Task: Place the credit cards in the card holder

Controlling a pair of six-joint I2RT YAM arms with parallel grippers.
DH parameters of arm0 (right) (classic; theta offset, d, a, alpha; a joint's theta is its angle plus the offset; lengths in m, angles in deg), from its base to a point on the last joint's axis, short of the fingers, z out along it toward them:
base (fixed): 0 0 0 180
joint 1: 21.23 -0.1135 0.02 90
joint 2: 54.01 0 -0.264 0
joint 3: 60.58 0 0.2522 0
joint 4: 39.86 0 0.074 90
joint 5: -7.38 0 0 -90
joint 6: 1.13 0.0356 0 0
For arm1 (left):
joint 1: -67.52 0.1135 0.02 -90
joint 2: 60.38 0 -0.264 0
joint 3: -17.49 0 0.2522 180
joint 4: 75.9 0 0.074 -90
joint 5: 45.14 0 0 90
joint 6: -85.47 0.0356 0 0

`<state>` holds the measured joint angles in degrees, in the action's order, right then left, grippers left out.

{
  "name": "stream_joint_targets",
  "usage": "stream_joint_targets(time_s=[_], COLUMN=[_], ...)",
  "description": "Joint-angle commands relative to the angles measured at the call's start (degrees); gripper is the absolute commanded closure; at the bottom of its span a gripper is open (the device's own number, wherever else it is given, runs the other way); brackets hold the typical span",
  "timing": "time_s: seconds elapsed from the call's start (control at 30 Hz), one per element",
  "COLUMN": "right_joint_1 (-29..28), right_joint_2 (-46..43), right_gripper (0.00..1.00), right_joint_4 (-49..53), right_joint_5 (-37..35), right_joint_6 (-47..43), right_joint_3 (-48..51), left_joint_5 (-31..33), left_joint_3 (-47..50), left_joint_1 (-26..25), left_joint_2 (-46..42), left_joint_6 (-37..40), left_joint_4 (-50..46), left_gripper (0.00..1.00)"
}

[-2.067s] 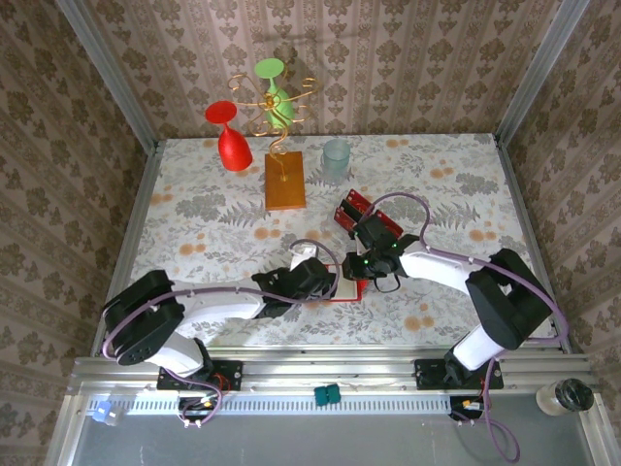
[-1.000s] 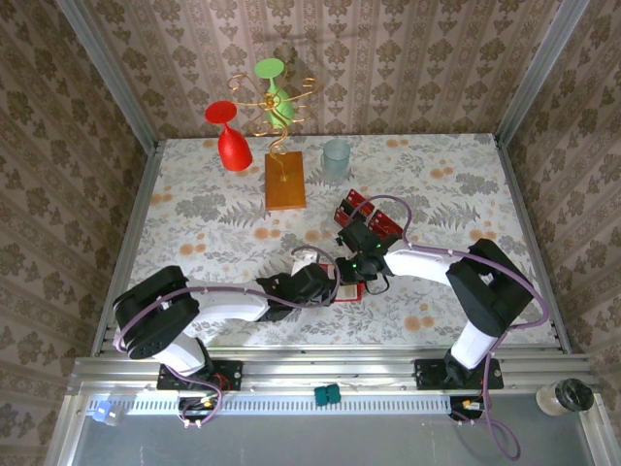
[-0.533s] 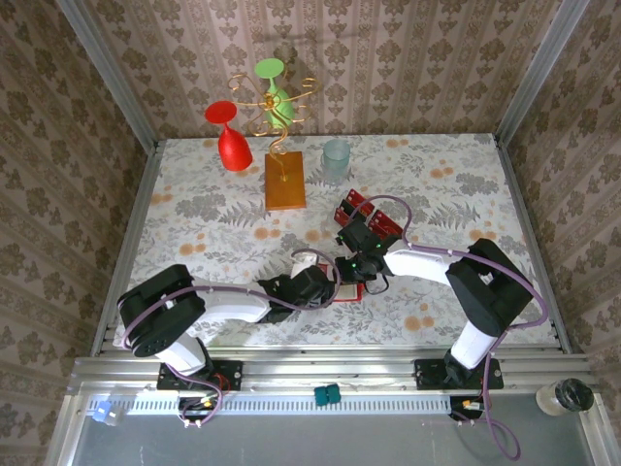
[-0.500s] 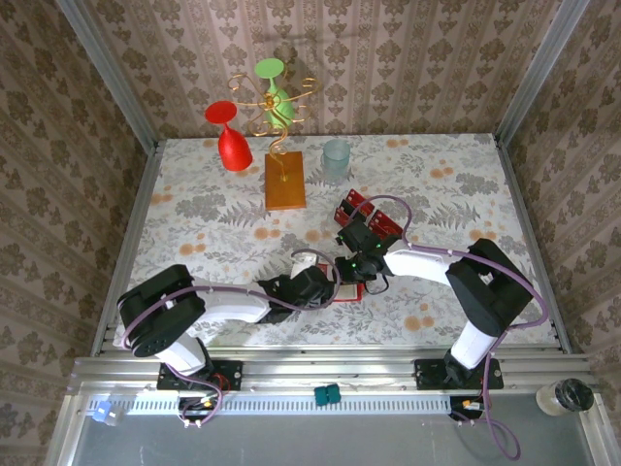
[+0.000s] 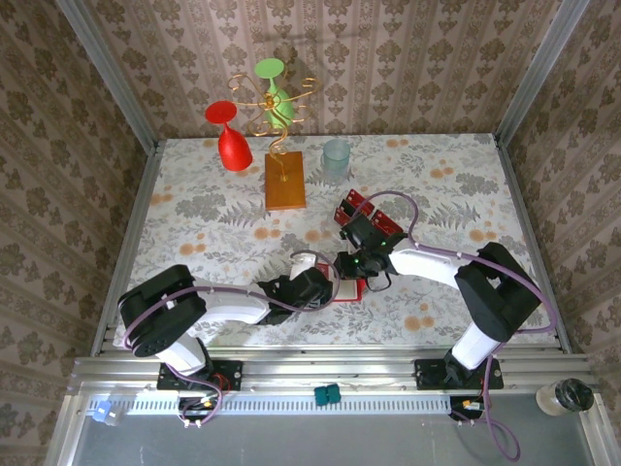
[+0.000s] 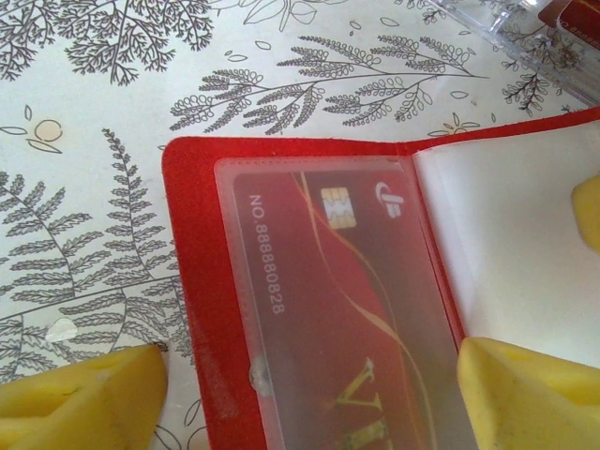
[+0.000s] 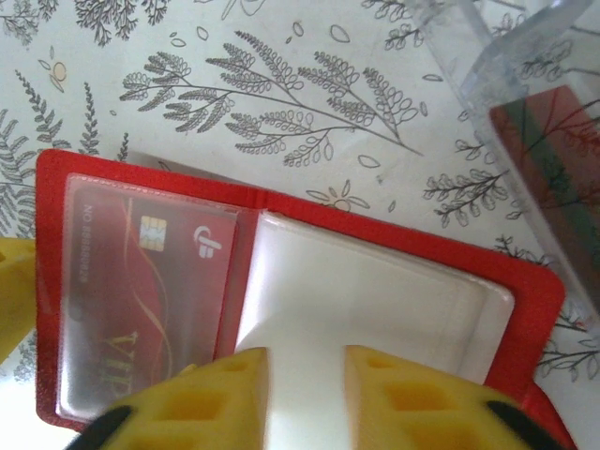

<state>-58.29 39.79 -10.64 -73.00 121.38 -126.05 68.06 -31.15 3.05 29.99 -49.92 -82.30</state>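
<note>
Left gripper gaped wide across the open card holder, mid-frame; right gripper jaws nearly met, hold unclear.

Card holder is lying open on table; one card is sitting in its left pocket; tray is standing behind, rightward.

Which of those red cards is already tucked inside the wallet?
The card with the gold chip and VIP lettering, under the open wallet's clear pocket. The other cards sit in the clear plastic tray.
</note>
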Motion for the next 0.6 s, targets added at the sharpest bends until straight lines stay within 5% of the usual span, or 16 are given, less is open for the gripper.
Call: stream_joint_targets(time_s=[0.0, 0.57], right_joint_1=[0.8, -0.7], right_joint_2=[-0.4, 5.1], right_gripper=[0.87, 1.00], right_joint_4=[1.7, -0.1], right_joint_5=[-1.6, 1.3], right_joint_6=[-1.4, -1.5], right_joint_3=[0.2, -1.4], left_joint_5=[-2.4, -3.5], left_joint_3=[1.6, 1.2], left_joint_1=[-0.2, -0.3], left_joint_2=[0.7, -0.6], left_joint_6=[-0.7, 1.9], left_joint_4=[-0.2, 3.2], left_gripper=[0.13, 0.05])
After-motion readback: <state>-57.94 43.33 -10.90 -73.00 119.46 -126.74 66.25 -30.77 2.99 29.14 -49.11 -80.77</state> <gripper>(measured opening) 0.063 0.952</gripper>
